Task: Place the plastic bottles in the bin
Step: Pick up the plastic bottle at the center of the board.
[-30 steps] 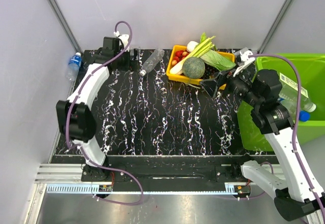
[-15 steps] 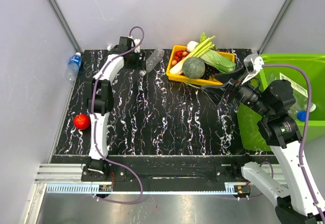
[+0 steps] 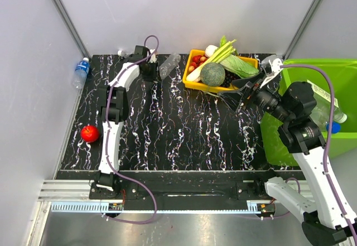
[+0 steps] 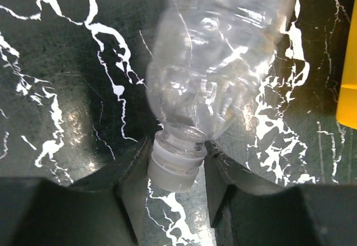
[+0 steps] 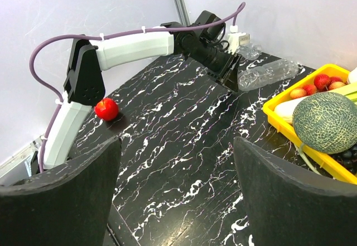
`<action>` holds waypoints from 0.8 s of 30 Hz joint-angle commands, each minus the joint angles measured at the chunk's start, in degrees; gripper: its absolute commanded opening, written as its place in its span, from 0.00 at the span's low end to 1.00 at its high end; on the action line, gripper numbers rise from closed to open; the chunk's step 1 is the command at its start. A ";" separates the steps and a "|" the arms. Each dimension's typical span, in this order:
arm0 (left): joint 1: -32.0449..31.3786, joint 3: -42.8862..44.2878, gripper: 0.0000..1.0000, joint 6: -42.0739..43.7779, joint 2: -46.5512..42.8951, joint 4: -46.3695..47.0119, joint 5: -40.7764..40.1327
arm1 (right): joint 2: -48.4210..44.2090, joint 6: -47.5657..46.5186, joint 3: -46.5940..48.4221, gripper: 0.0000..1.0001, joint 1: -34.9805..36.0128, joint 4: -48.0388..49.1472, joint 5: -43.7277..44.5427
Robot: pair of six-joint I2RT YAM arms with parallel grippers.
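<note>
The clear bottle lies cap-first between fingers of the left hand; clamping unclear.

Bottle clear crinkled plastic; table glossy black marbled; bin translucent plastic.

No legible text or labels

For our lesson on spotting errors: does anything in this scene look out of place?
Yes. One blue-labelled plastic bottle lies off the black table, just past its left edge near the far corner, as if dropped or knocked off.
</note>
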 commanded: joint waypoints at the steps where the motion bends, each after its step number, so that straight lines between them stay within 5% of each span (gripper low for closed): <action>1: 0.77 -0.78 0.27 -3.14 -2.41 1.55 4.64 | -0.35 1.50 -1.14 0.86 -0.07 4.11 0.97; 8: 2.53 -15.43 0.00 -10.69 -15.14 5.23 9.22 | 0.00 6.16 -3.08 0.86 -0.07 4.47 4.58; 18: 2.62 -41.54 0.00 -22.12 -40.36 18.06 15.54 | 10.72 8.70 -1.68 0.87 0.55 8.07 4.93; 24: 2.44 -61.66 0.00 -25.99 -58.29 28.42 21.42 | 14.06 13.45 -2.20 0.88 6.95 11.23 9.49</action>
